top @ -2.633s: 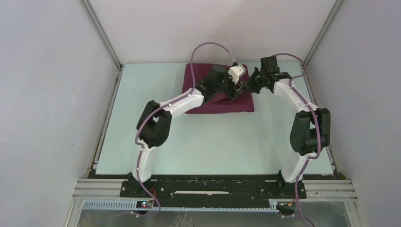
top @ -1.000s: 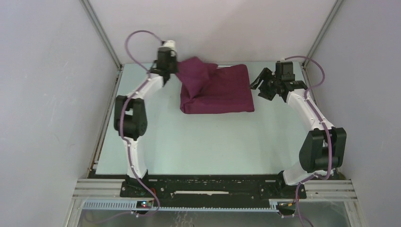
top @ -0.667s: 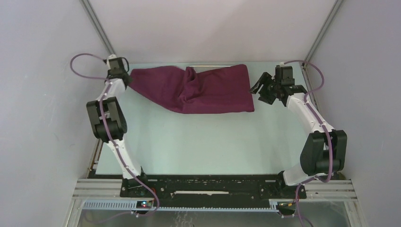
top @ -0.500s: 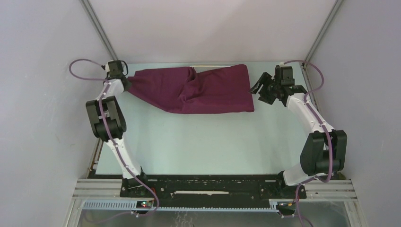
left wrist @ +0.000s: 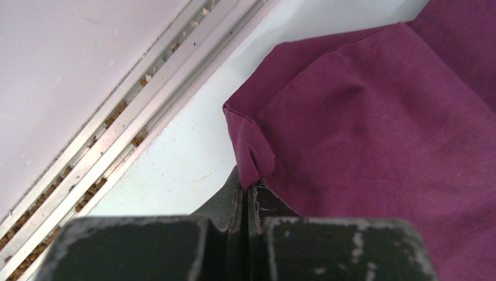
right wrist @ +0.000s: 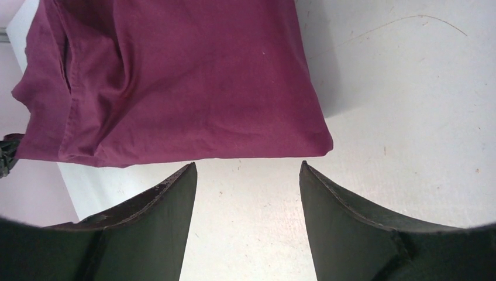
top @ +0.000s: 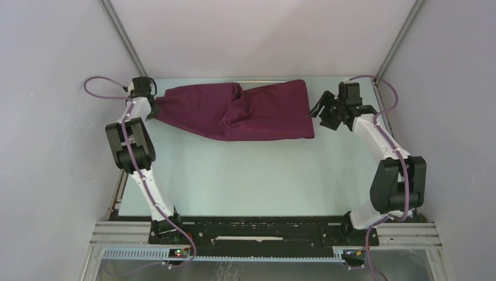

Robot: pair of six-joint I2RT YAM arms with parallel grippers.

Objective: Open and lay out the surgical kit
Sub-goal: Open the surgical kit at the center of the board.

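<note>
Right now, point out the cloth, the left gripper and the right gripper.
cloth (top: 257, 114): top view, its flat middle.
left gripper (left wrist: 245, 188): left wrist view, shut tips pinching the cloth's corner.
right gripper (right wrist: 247, 165): right wrist view, gap between its open tips.

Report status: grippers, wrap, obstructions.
Left gripper shut on cloth wrap corner, flap stretched left. Right gripper open, beside wrap's right edge, not touching. No obstruction seen.

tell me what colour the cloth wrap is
The cloth wrap is plain maroon-purple, no pattern; the right wrist view shows it best.
</note>
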